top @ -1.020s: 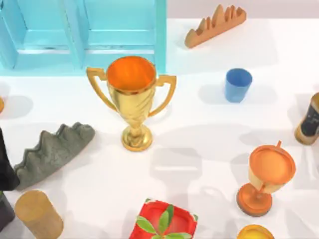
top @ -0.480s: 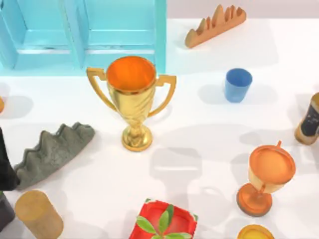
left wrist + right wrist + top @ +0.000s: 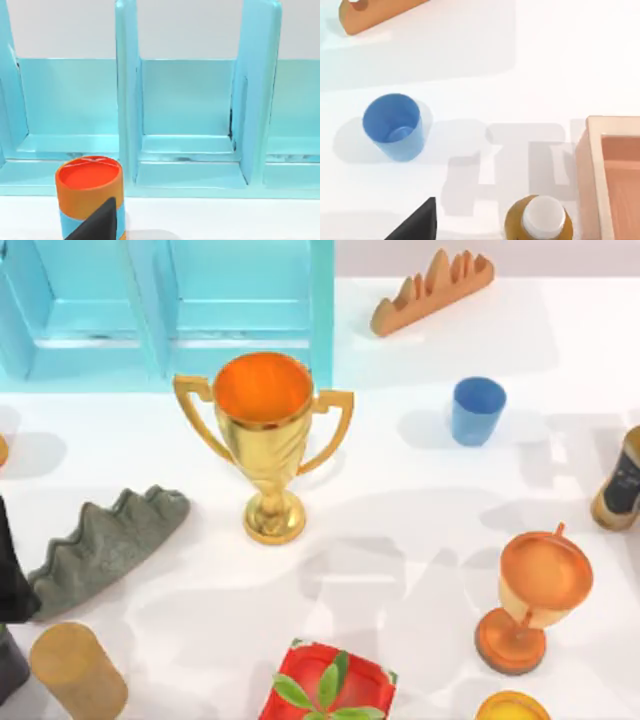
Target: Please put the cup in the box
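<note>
Finding the cup (image 3: 477, 410) standing upright, mouth open to the sky, on the right half of the table (image 3: 420, 500), outside the box (image 3: 322, 310) and well apart from it. Seeing the box sitting at the far left, its dividers (image 3: 127, 100) rising straight between compartments. Noting the gold trophy (image 3: 265, 440) standing between cup and box, just in front of the box's near right corner. Spotting an orange ridged block (image 3: 432, 290) lying farther back than the cup, an orange goblet (image 3: 535, 595) standing nearer on the right, and a capped bottle (image 3: 622, 480) at the right edge. Noting also a grey ridged block (image 3: 105, 545) and a tan cylinder (image 3: 75, 670) on the near left, with a red package (image 3: 328, 685) at the near edge. Looking from the right wrist: catching the right gripper (image 3: 417, 222) as a dark wedge above the table, with the cup (image 3: 394, 126) close by and nothing touching it. Looking from the left wrist: catching the left gripper (image 3: 95, 222) facing the box, beside an orange canister (image 3: 90, 197). Being unable to tell whether either gripper is released or clenched.
</note>
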Controlling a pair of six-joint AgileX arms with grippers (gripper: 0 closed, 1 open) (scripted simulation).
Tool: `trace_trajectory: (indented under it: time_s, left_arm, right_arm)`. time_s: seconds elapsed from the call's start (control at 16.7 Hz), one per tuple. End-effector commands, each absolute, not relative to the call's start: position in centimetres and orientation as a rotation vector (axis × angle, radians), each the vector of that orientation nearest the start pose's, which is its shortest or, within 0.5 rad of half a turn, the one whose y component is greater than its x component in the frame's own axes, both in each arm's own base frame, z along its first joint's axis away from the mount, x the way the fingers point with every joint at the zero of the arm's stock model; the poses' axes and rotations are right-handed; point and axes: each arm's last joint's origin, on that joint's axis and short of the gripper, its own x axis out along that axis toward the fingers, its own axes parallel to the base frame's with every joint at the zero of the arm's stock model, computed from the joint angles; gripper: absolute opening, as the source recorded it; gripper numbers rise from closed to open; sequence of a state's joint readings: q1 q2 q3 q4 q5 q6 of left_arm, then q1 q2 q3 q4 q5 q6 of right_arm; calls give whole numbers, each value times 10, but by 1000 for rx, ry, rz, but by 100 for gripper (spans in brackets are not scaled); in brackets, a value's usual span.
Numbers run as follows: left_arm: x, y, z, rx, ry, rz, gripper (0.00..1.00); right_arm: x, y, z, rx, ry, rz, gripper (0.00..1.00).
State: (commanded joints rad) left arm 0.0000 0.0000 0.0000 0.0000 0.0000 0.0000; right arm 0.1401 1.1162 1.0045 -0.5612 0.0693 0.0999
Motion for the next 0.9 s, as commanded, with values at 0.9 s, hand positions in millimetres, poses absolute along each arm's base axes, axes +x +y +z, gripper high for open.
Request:
trace_trajectory:
  time_s: [0.9]
  left_arm:
    - [106,-1,160,0,0,0,100]
  right_arm:
    - [445,173,221,-49,1412,-26,100]
